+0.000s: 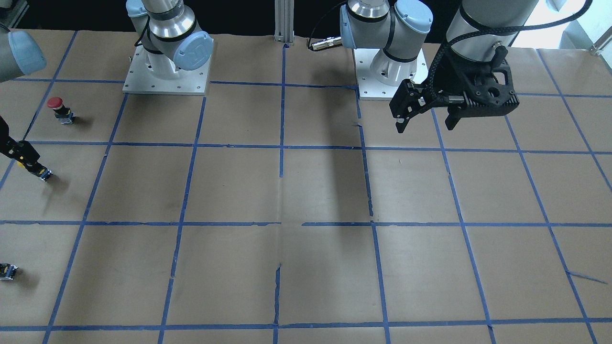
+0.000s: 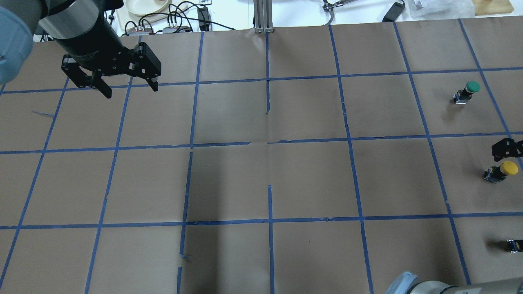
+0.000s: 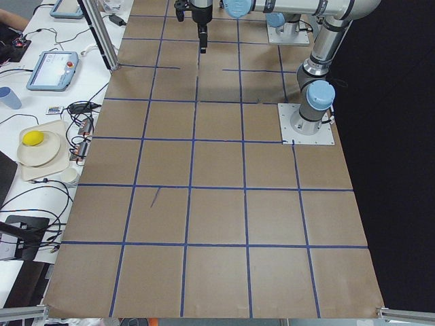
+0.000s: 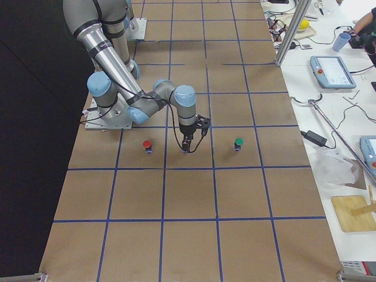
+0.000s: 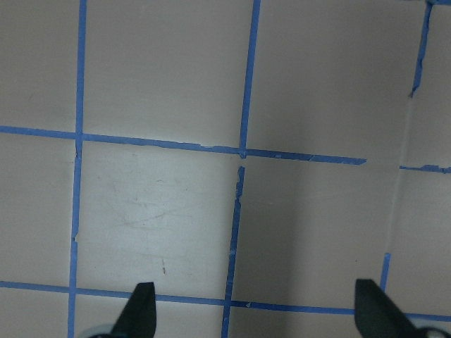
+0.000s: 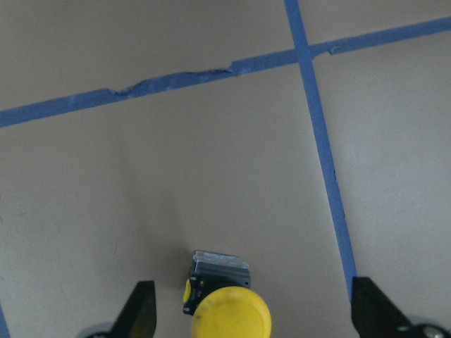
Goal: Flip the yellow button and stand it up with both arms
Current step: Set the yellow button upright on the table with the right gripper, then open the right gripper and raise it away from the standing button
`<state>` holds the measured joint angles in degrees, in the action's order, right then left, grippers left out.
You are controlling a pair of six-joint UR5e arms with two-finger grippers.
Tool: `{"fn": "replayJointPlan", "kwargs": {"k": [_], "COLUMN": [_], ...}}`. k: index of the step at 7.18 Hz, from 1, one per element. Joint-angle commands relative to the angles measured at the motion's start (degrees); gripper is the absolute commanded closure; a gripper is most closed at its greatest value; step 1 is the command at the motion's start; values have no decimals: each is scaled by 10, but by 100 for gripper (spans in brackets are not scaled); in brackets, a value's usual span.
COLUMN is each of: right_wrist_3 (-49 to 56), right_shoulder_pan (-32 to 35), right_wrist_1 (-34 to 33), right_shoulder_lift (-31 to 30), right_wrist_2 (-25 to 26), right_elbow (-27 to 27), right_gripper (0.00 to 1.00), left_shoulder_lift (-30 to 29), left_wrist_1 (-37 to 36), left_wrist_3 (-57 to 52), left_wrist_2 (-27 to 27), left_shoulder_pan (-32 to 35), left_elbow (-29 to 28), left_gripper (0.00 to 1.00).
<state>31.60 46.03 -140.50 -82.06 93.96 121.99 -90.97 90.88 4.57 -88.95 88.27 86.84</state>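
Note:
The yellow button [image 2: 501, 171] stands upright on its contact block at the table's right end, cap up. In the right wrist view the yellow button [image 6: 229, 311] sits low between the fingers, touching neither. My right gripper [image 6: 255, 318] is open just above and around it. In the overhead view only part of the right gripper [image 2: 506, 149] shows at the edge. In the front-facing view the right gripper [image 1: 23, 154] covers most of the cap. My left gripper [image 2: 131, 91] is open and empty, held above the far left of the table. It also shows in the front-facing view [image 1: 425, 125].
A red-capped button [image 1: 57, 108] and a green-capped button [image 2: 468, 90] stand on either side of the yellow one. Blue tape lines grid the brown paper table [image 2: 261, 179].

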Motion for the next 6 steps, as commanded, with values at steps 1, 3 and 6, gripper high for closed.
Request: {"fn": "replayJointPlan", "kwargs": {"k": [1, 3, 6], "right_wrist_3": [0, -8, -54], "right_shoulder_pan": [25, 67, 123], "right_wrist_1": [98, 336, 554], "right_shoulder_lift": [-34, -89, -114], "right_wrist_2": [-1, -1, -4], "right_elbow": [-55, -177, -312], "right_gripper": [0, 0, 0], "left_shoulder_lift": [1, 1, 2], "left_wrist_1": [0, 0, 0], "left_wrist_3": [0, 0, 0], "left_wrist_2": [0, 0, 0], "left_shoulder_pan": [0, 0, -1], "left_elbow": [0, 0, -1], "left_gripper": [0, 0, 0]}}
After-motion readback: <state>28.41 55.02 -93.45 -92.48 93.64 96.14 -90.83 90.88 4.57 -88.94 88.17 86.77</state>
